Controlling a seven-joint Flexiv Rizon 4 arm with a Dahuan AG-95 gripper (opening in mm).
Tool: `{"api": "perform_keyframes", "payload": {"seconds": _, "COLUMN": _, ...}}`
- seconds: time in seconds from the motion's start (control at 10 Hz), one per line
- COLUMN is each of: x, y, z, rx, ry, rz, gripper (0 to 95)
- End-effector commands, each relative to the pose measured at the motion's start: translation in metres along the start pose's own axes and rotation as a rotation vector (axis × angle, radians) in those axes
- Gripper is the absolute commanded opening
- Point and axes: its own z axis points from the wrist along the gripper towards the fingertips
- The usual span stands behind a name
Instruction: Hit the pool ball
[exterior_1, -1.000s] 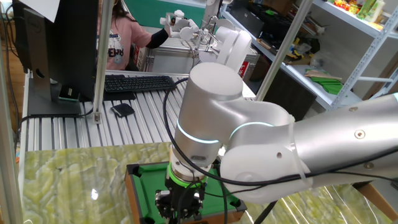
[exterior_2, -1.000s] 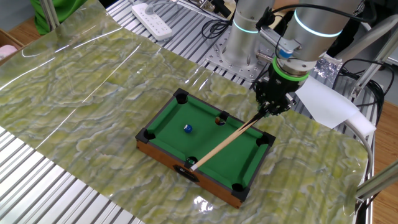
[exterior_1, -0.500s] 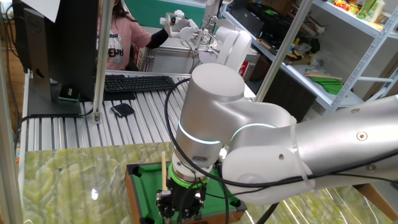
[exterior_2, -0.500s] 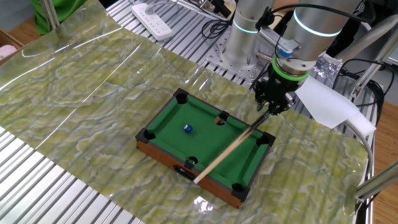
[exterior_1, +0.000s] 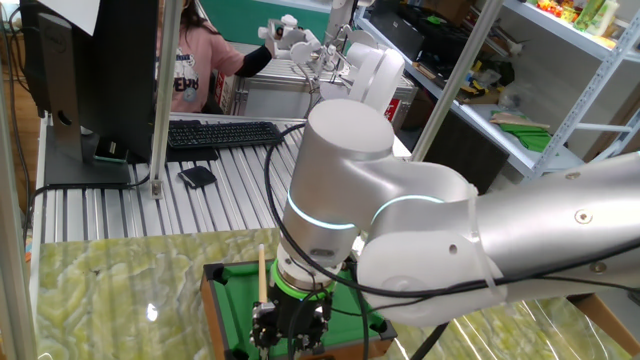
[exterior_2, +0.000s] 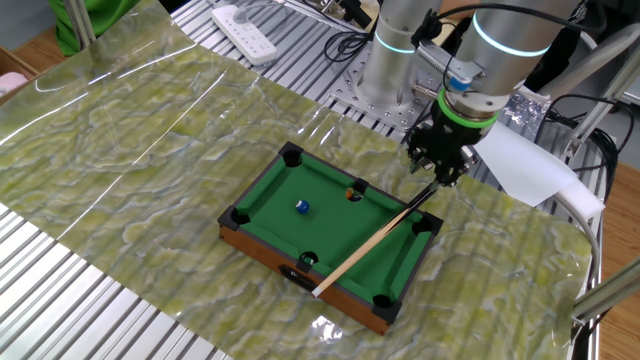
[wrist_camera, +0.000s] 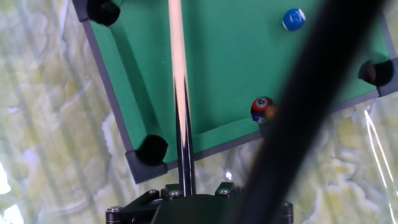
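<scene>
1. There is one miniature pool table (exterior_2: 330, 215) with green felt and a wooden frame, sitting on the desk (exterior_2: 130, 170), which is covered by a green marbled sheet.
2. I count six black pockets around its rim in the other fixed view: four at the corners and one midway along each long side.
3. There is one pool ball (exterior_2: 300, 207), small and blue with a pale spot. It lies on the felt toward the left half of the little table, apart from every cushion and well apart from the cue.
4. A second small ball (wrist_camera: 262, 107), orange and dark, sits at the far long rail by the side pocket; the hand view hints at another ball right against it, but I cannot tell for sure.
5. There is one wooden cue stick (exterior_2: 370, 240), lying slantwise across the right half of the little table, its pale end over the near rail and its dark end up under the arm's hand.
6. The one gripper (exterior_2: 440, 172) points straight down over the far right corner. The cue's dark end runs between its fingers, but I cannot tell whether they clamp it or stand loose.
</scene>
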Motion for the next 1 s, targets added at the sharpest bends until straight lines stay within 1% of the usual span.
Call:
{"api": "perform_keyframes", "payload": {"seconds": 0.1, "x": 0.003, "y": -0.005, "z": -0.011, "rx": 0.001, "ry": 0.009, "rz": -0.027, "gripper": 19.0}}
{"api": "perform_keyframes", "payload": {"seconds": 0.4, "x": 0.007, "y": -0.011, "z": -0.024, "rx": 0.003, "ry": 0.01, "rz": -0.079, "gripper": 19.0}}
{"api": "perform_keyframes", "payload": {"seconds": 0.5, "x": 0.009, "y": -0.014, "z": -0.029, "rx": 0.002, "ry": 0.012, "rz": -0.122, "gripper": 19.0}}
{"api": "perform_keyframes", "payload": {"seconds": 0.6, "x": 0.011, "y": -0.015, "z": -0.032, "rx": 0.002, "ry": 0.015, "rz": -0.14, "gripper": 0.0}}
{"api": "perform_keyframes", "payload": {"seconds": 0.7, "x": 0.012, "y": -0.016, "z": -0.034, "rx": 0.002, "ry": 0.015, "rz": -0.167, "gripper": 0.0}}
{"api": "perform_keyframes", "payload": {"seconds": 0.8, "x": 0.013, "y": -0.017, "z": -0.036, "rx": 0.003, "ry": 0.014, "rz": -0.215, "gripper": 0.0}}
{"api": "perform_keyframes", "payload": {"seconds": 0.9, "x": 0.013, "y": -0.018, "z": -0.038, "rx": 0.01, "ry": 0.009, "rz": -0.26, "gripper": 0.0}}
{"api": "perform_keyframes", "payload": {"seconds": 1.0, "x": 0.014, "y": -0.019, "z": -0.039, "rx": 0.013, "ry": 0.005, "rz": -0.325, "gripper": 0.0}}
